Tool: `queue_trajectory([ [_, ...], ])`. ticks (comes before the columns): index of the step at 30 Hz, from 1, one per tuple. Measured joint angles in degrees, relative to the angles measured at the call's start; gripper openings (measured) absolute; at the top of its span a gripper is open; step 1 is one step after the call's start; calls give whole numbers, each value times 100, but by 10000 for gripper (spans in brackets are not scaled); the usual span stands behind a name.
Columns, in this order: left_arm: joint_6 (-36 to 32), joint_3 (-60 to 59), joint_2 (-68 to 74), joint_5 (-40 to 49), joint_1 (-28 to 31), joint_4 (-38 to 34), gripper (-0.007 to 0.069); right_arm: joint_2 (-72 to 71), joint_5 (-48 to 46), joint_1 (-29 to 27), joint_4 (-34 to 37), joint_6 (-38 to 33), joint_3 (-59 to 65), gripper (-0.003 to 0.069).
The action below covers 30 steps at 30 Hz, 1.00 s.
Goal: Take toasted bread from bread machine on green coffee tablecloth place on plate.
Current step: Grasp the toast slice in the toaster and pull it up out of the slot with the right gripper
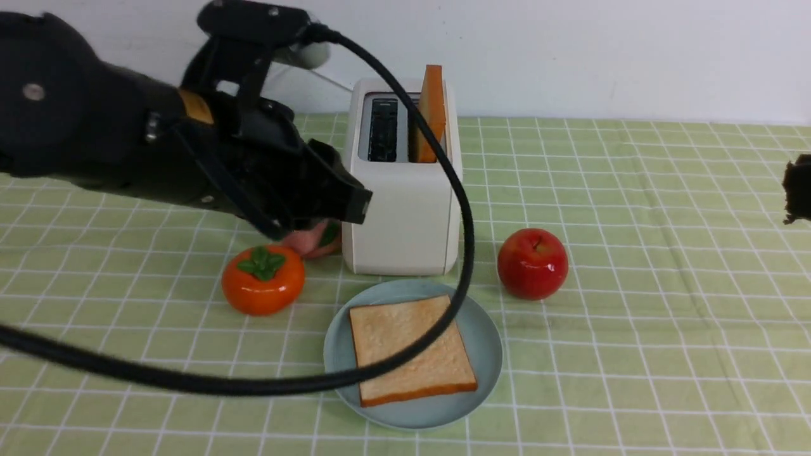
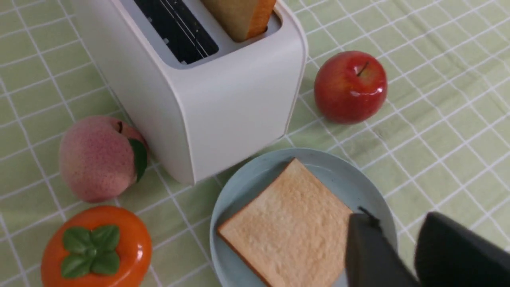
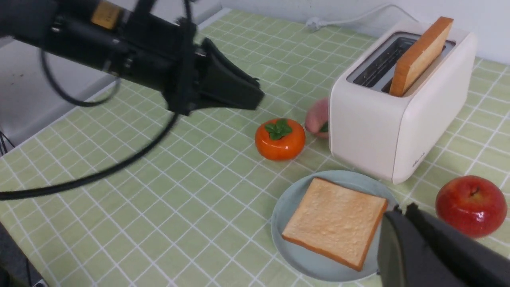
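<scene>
The cream-white bread machine (image 1: 405, 215) stands on the green coffee tablecloth (image 1: 665, 285). One slice of toasted bread (image 1: 433, 114) stands upright in its right slot; the left slot is empty. The other slice (image 1: 405, 348) lies flat on the pale blue plate (image 1: 481, 335) in front of the bread machine. My left gripper (image 1: 355, 206) hovers left of the bread machine, above the table; in the left wrist view (image 2: 398, 223) its jaws stand a little apart and hold nothing, over the plate's edge. My right gripper (image 3: 402, 209) is shut and empty; it shows at the far right edge of the front view (image 1: 797, 190).
A red apple (image 1: 532, 263) sits right of the bread machine. An orange persimmon (image 1: 261, 278) and a pink peach (image 1: 313, 244) sit to its left, under my left arm. The left arm's black cable (image 1: 466, 240) loops across the bread machine and plate. A white wall stands behind.
</scene>
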State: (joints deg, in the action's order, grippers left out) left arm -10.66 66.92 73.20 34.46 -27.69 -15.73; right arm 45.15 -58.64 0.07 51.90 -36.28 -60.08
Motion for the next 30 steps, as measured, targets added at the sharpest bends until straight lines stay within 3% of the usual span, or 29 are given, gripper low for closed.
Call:
queue_trajectory([
  [2,174,-24,-377,273,0,153,-13,57,-71,0,-155,241,0,3],
  [11,546,-1050,-2508,131,0,236,-13,995,-172,9,-385,744,-460,1],
  [16,569,-1815,-3750,-188,0,153,-13,1781,-164,601,-744,1020,-1260,1],
  [20,582,-2665,-4641,-511,0,-53,-13,2872,269,1965,-2024,1966,-2232,1],
  [21,582,-2696,-4641,-521,0,-63,-13,2926,287,1965,-2100,2023,-2278,1],
  [24,588,-3095,-5032,-754,0,-280,-13,3874,548,2912,-3483,3075,-3067,10],
  [25,588,-3105,-5044,-754,0,-280,-13,3986,556,2983,-3553,3139,-3110,13],
  [29,588,-3164,-5134,-882,0,-389,-13,5249,770,3268,-4897,4729,-4158,102],
  [30,588,-3164,-5134,-881,0,-390,-13,5291,778,3268,-4940,4776,-4197,102],
])
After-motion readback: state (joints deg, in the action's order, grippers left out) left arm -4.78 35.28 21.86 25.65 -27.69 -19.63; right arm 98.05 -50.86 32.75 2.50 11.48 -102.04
